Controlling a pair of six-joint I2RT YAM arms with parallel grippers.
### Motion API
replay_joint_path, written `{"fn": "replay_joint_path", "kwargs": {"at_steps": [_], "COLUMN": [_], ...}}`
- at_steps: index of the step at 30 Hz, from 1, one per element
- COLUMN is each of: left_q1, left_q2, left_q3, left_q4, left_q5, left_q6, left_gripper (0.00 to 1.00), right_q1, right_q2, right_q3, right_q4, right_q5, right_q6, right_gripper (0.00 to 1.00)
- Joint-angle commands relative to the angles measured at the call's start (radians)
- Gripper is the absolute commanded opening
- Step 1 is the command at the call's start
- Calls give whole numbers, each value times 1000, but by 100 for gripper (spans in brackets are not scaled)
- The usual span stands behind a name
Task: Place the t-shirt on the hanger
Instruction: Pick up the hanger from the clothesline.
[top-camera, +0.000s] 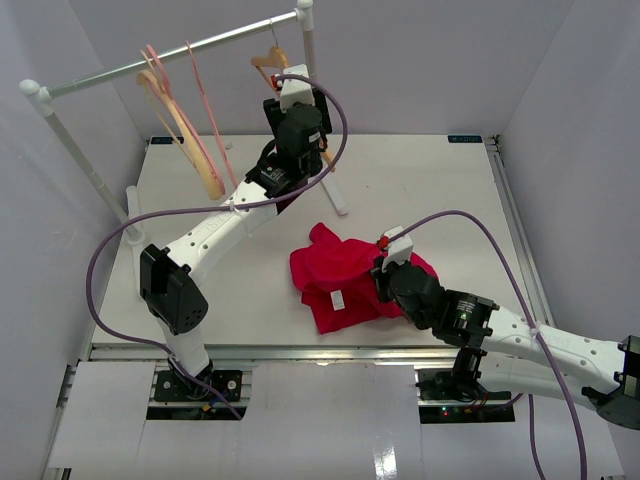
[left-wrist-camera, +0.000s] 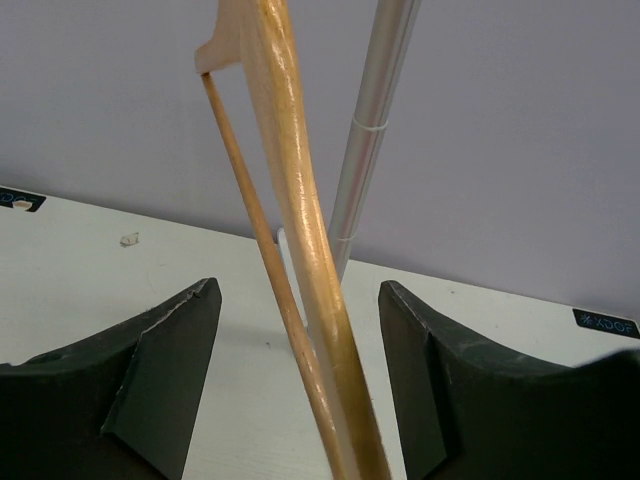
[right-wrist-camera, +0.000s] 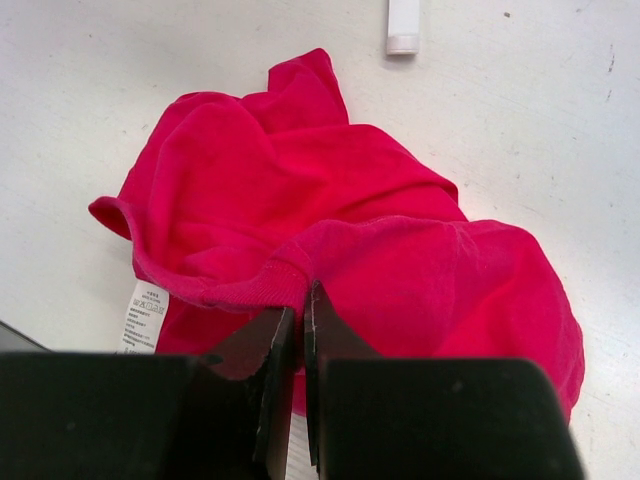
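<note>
Left claw (left-wrist-camera: 300, 295) is up at the far edge of the tabletop (top-camera: 430, 180), by the clothes rail (top-camera: 170, 62). Its fingers are spread apart, one on each side of the hanger (left-wrist-camera: 298, 200). In the left wrist view the hanger's thick wooden arm and its thin bottom bar run straight up through the gap, and there's daylight on both sides, so the fingers aren't touching it as far as I can see. The hanger sits at the right end of the rail, just beside the white upright post (top-camera: 305, 40). The rack's silver pole (left-wrist-camera: 375, 130) stands right behind it.

Right claw (right-wrist-camera: 303, 300) is low over the tabletop near the near edge, right of the middle. Its fingers are squeezed together on a folded edge of the t-shirt (right-wrist-camera: 330, 210), with red cloth pinched at the tips.

The t-shirt is a crumpled heap partly lifted off the tabletop by the right claw, closer to the near edge than the far one and well apart from the hanger. Its white label (right-wrist-camera: 145, 312) faces up on the near-left side of the heap.

A couple of thin pink hangers (top-camera: 195, 95) and a thick pale wooden hanger (top-camera: 200, 160) hang further left on the rail. The end of a white rack foot (right-wrist-camera: 403, 25) lies on the tabletop just beyond the shirt.
</note>
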Motion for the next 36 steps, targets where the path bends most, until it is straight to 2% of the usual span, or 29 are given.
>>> {"fn": "replay_joint_path", "kwargs": {"at_steps": [1, 5, 13, 24, 36], "left_q1": [32, 52, 110, 113, 137], "left_q2": [-37, -37, -26, 22, 66], "left_q3": [31, 40, 46, 102, 145], "left_q4": [-29, -34, -42, -33, -92], "left_q5": [42, 64, 158, 156, 170], "left_q6": [39, 46, 75, 179, 125], "left_gripper": [75, 73, 57, 43, 46], "right_q1": [3, 3, 4, 4, 4], "right_q2": [-5, -6, -9, -9, -27], "right_q3": [10, 9, 9, 14, 11], "right_q4": [37, 36, 34, 31, 28], "right_q5": [15, 21, 20, 15, 6], "right_q6": [-11, -12, -11, -11, -11], "right_gripper": [8, 8, 8, 8, 8]}}
